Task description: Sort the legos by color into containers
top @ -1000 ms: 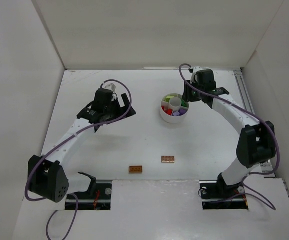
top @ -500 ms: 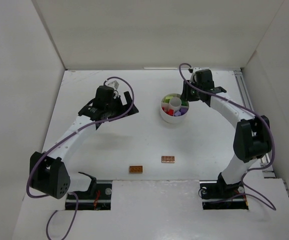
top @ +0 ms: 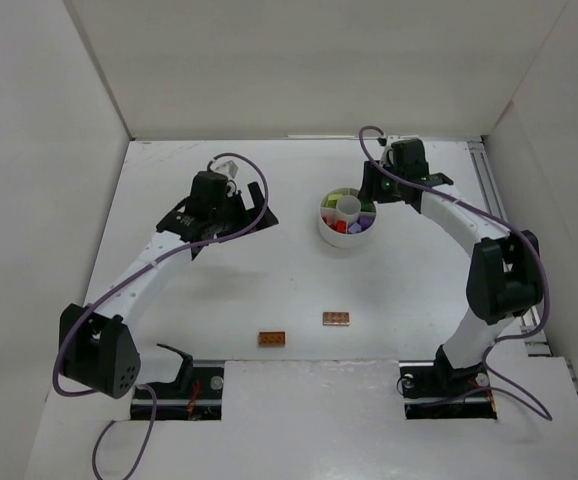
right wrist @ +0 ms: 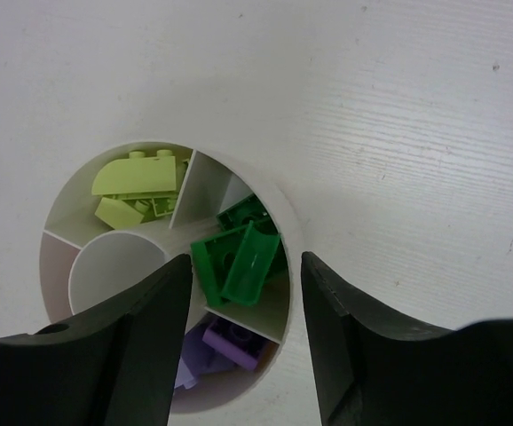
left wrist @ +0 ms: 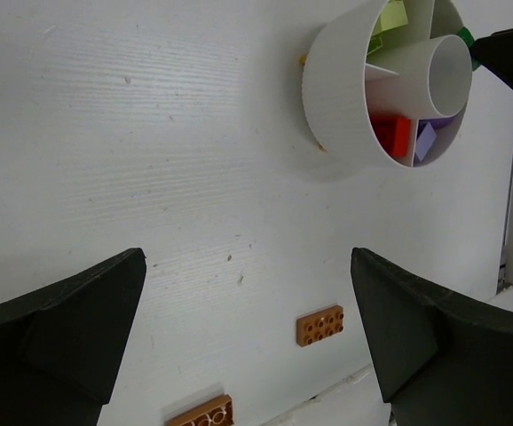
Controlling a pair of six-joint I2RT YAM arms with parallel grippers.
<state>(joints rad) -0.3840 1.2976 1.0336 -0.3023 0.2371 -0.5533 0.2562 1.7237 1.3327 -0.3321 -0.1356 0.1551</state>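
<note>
The round white dish (top: 333, 237) stands right of the table's middle. Its wedge sections hold yellow-green bricks (right wrist: 138, 180), dark green bricks (right wrist: 237, 257), purple bricks (right wrist: 232, 342) and red bricks (left wrist: 391, 135). My right gripper (right wrist: 243, 280) is open and empty just above the green section, with one tilted green brick lying between the jaws, untouched. Two orange-brown bricks (top: 272, 338) (top: 336, 318) lie on the table near the front. My left gripper (left wrist: 248, 333) is open and empty, held above the table left of the dish (left wrist: 335, 84); both orange-brown bricks (left wrist: 320, 325) (left wrist: 201, 413) show below it.
White walls close the table at the back and on both sides. A metal rail (top: 492, 190) runs along the right edge. The arm bases (top: 179, 385) (top: 447, 385) sit at the near edge, close in front of the orange-brown bricks.
The left gripper has shifted slightly to the right. The right arm's elbow has drawn in a little while its gripper stayed over the dish. The bricks on the table have not moved.
</note>
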